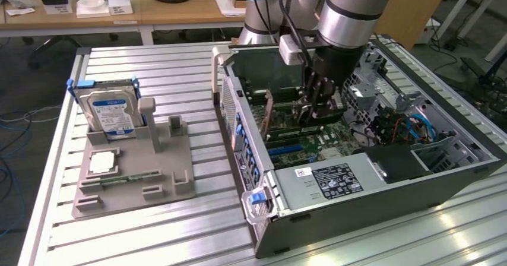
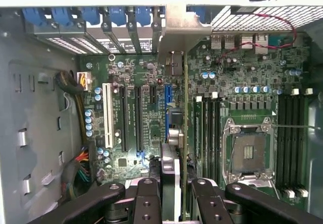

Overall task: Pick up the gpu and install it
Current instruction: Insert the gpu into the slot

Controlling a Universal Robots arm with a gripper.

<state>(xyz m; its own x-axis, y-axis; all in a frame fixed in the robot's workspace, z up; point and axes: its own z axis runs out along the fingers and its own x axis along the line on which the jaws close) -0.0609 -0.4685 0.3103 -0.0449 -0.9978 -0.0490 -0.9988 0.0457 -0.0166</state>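
Wrist view puts us right above the motherboard, and the end effector is clamped on the gpu, fingers pressing either side of its top edge. The card stands on edge directly below the end effector, running down toward the slots, with its pale metal bracket at the far end against the rear wall of the computer case. Whether it is fully seated I cannot tell. In the exterior view the end effector is deep inside the open case on the tabletop. This looks a light, stiff, thin board, fragile too: best pinched across board and cooler together as here, since sideways force could bend it or strain the slot.
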